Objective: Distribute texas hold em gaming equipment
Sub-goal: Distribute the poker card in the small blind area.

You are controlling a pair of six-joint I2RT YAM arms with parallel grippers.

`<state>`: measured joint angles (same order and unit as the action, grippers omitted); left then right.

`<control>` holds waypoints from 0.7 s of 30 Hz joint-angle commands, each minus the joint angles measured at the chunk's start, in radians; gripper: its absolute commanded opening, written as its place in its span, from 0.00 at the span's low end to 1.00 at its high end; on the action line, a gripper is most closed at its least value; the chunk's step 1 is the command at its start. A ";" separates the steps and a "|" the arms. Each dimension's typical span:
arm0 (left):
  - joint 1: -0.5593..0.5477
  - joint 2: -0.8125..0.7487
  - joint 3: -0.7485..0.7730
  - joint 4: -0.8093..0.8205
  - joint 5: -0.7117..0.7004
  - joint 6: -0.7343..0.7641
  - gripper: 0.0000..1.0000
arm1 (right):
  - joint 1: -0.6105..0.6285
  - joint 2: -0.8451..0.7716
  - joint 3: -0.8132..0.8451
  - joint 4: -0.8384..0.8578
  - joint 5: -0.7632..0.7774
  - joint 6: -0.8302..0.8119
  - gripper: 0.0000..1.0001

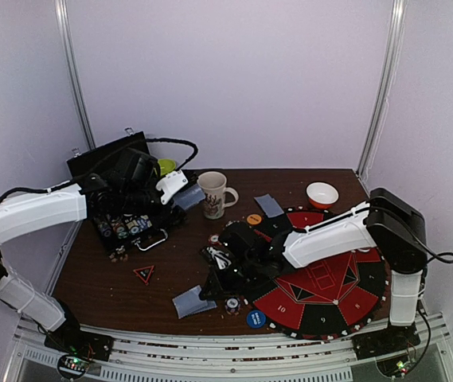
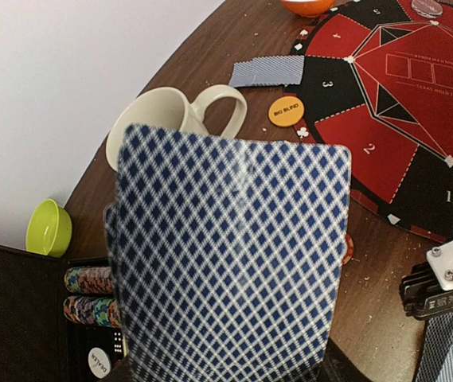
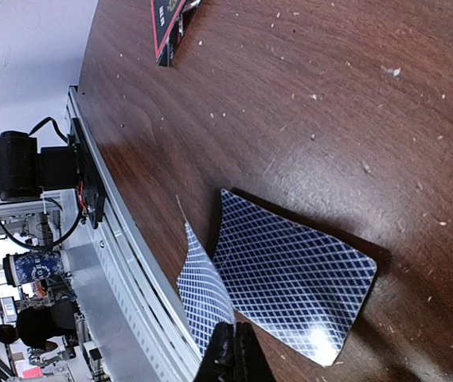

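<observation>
My left gripper (image 1: 180,191) is shut on a stack of blue-checked playing cards (image 2: 226,255), which fills the left wrist view and hides the fingers. It hovers next to the white mug (image 1: 212,193). My right gripper (image 3: 234,350) is low at the table's near edge, shut on the corner of one card (image 3: 202,290) that bends upward. A second card (image 3: 290,274) lies flat beside it. In the top view these cards (image 1: 194,301) lie left of the red and black poker mat (image 1: 329,286). More cards (image 1: 268,204) and an orange button disc (image 2: 286,111) lie by the mat's far edge.
An open black case (image 1: 107,159) at the back left holds rows of chips (image 2: 87,294) and a white dealer disc (image 2: 99,362). A green bowl (image 2: 48,228) sits behind it, a red-rimmed bowl (image 1: 322,193) at the back right. A blue disc (image 1: 255,318), a chip (image 1: 232,305) and a triangular marker (image 1: 144,273) lie near the front.
</observation>
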<state>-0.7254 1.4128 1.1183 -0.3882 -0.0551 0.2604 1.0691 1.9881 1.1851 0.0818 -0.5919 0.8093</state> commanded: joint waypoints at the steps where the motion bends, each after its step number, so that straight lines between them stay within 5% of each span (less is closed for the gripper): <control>1: 0.004 -0.021 0.004 0.058 0.005 -0.009 0.52 | 0.006 0.004 -0.005 -0.032 0.025 -0.007 0.00; 15: 0.005 -0.015 0.002 0.058 0.004 -0.006 0.52 | 0.012 -0.010 0.030 -0.150 0.078 -0.044 0.15; 21: 0.005 -0.014 0.002 0.057 0.007 -0.007 0.52 | 0.011 -0.043 0.075 -0.252 0.139 -0.085 0.30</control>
<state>-0.7254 1.4128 1.1183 -0.3882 -0.0551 0.2600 1.0760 1.9877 1.2098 -0.0734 -0.5167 0.7643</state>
